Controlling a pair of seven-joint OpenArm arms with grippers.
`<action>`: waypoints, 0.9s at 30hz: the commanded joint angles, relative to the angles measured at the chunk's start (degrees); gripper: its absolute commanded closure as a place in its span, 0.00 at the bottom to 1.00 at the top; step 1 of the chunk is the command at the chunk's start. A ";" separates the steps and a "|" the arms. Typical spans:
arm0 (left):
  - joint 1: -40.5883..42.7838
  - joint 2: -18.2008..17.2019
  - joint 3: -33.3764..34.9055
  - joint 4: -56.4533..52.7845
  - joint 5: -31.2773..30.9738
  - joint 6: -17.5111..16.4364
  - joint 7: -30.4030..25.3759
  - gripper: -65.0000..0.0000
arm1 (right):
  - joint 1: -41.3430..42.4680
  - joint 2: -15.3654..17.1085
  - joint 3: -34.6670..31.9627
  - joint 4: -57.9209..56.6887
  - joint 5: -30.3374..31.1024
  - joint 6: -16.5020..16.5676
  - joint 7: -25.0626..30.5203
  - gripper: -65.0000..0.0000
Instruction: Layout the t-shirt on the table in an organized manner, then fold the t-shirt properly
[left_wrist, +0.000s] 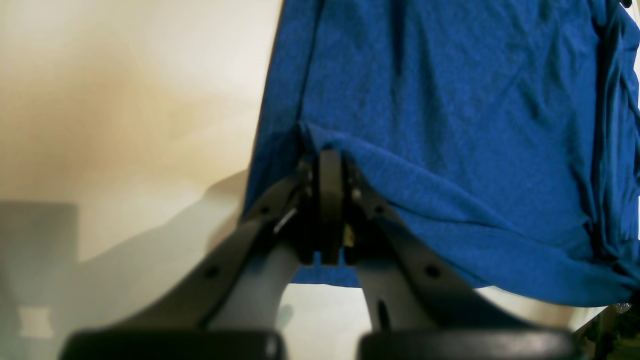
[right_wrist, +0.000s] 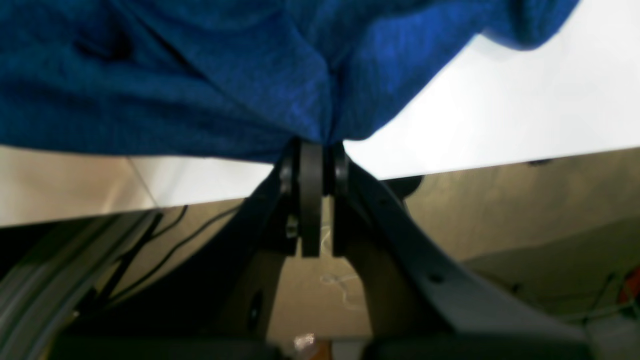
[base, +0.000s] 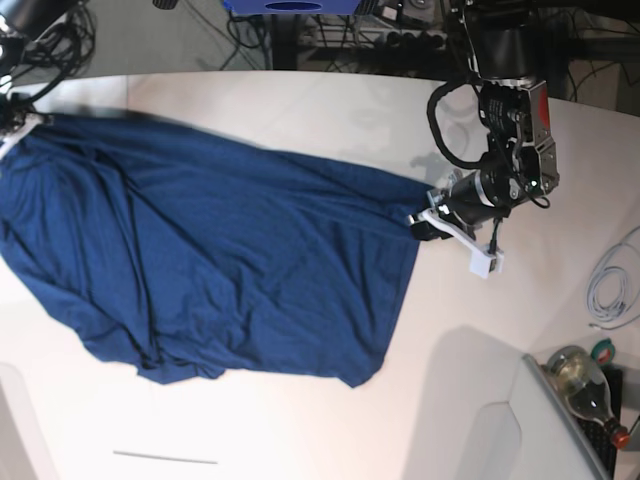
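T-shirt spread across table, mid-left, wrinkled. Left gripper jaws pinching right cloth corner. Right gripper jaws pinching far-left cloth edge. Bottle near right corner.

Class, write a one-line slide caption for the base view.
Both grippers, left and right, pinch opposite edges of the navy t-shirt, stretching it across the white table.
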 joint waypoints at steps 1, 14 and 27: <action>-0.76 -0.17 -0.05 1.37 -1.12 -0.38 -0.75 1.00 | 0.86 1.05 0.28 1.92 -0.12 0.30 -0.70 1.00; 0.99 0.10 -0.49 10.60 -1.30 -0.38 -0.40 1.00 | 8.86 2.28 -3.15 2.18 -0.21 0.30 -6.37 1.00; 0.03 0.89 -0.14 10.42 -1.12 -0.38 -0.66 1.00 | 15.54 5.27 -5.26 -14.43 -0.21 -5.99 1.41 1.00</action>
